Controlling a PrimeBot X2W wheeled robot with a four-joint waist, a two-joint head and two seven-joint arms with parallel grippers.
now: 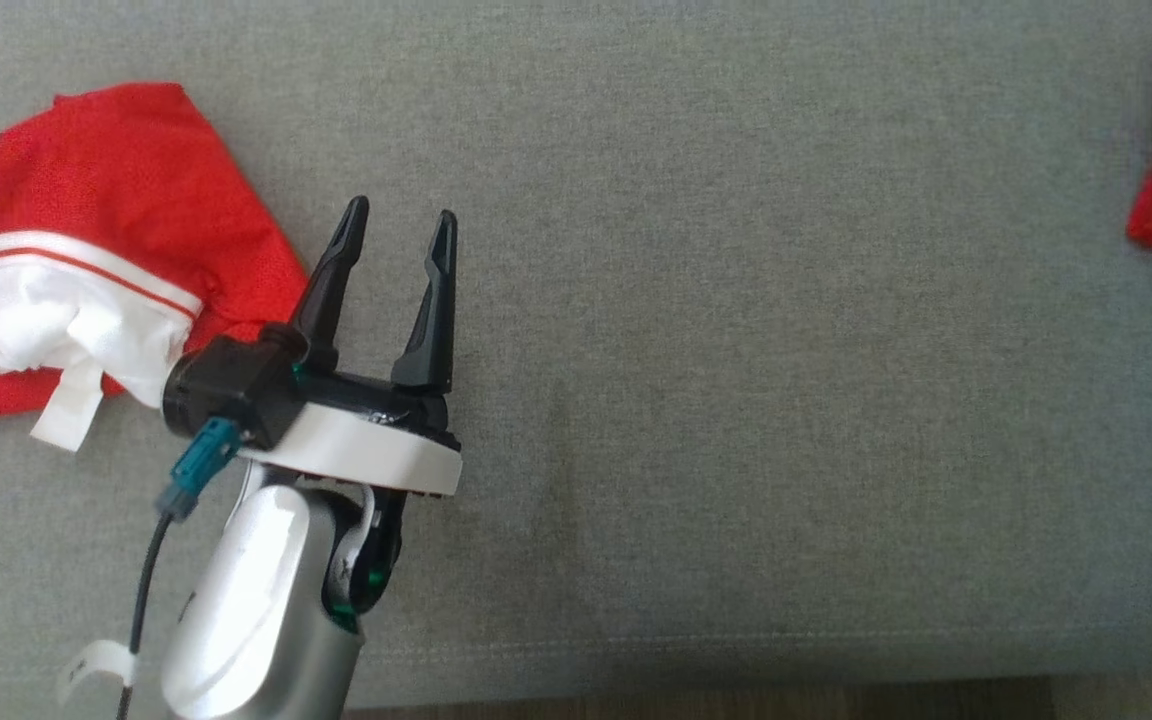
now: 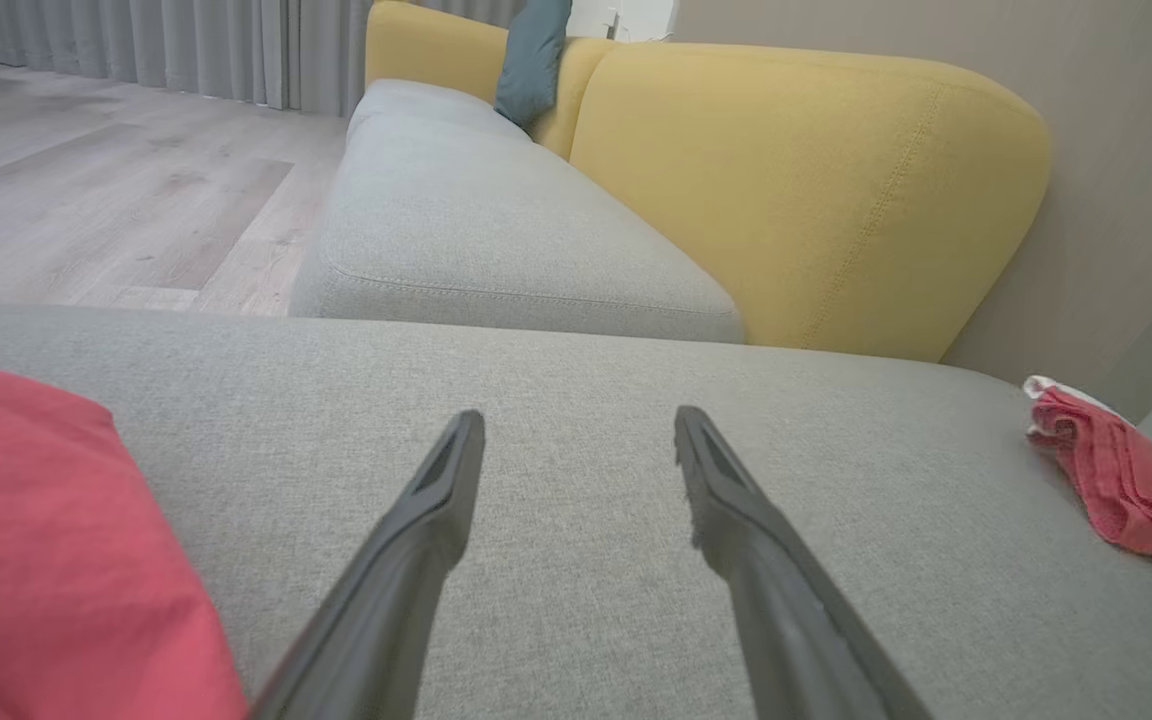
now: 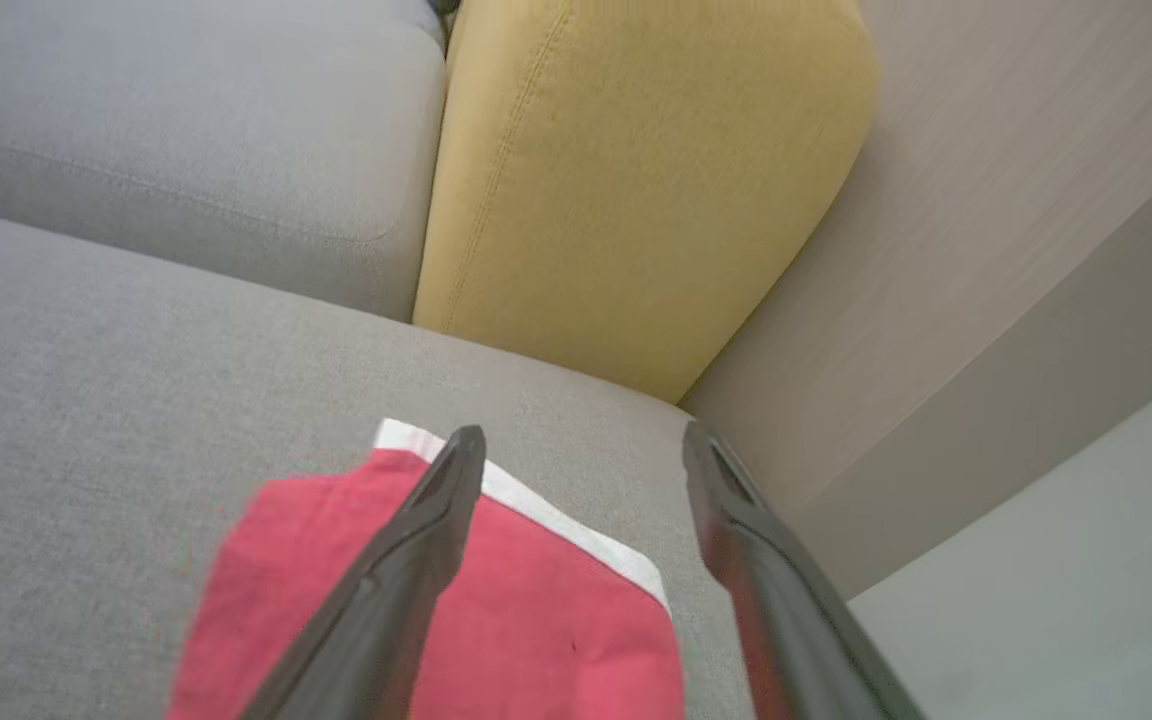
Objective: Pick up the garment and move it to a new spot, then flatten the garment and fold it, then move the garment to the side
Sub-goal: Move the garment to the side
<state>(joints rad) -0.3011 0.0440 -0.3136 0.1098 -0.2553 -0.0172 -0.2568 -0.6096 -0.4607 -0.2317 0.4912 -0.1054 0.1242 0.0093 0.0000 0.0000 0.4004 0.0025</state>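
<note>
**Left arm, head view**
- Forearm [image 1: 256, 590]: rounded shell, glossy silver-grey, with a teal accent at the joint.
- Wrist collar [image 1: 356, 455]: white band under a black mount.
- Camera housing [image 1: 226, 385]: black and blocky, on the left of the wrist.
- Connector [image 1: 206, 455]: teal plug. A thin black cable [image 1: 141, 590] runs from it, carrying a white tag [image 1: 96, 668].
- Left jaws: two long black fingers [image 1: 433, 310], tapering to narrow tips.

**Left wrist view**
- Fingers [image 2: 406, 560]: matte dark grey, with recessed inner faces near the tips.

**Right wrist view**
- Right jaws: fingers [image 3: 406, 570] of the same dark, tapered form.

No legible text, label, brand, number or sign on any surface in view.
</note>
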